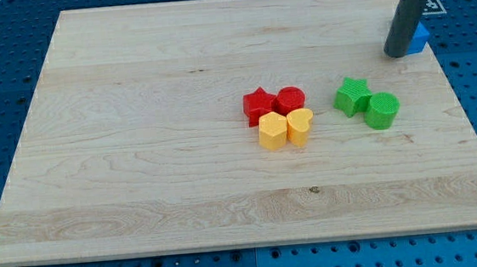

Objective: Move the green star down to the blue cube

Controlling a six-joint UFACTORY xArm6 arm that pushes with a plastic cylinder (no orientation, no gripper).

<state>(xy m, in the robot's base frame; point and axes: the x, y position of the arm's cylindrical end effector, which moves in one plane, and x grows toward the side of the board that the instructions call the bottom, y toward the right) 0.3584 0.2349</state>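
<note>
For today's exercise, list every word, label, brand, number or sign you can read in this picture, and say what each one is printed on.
None can be read: no block, nor the wooden board, carries any text.
A black-and-white patterned marker sits by the rod near the view's top right; it is too small and partly hidden to read.
My tip stands against the blue cube, up and right of the green star.
</note>
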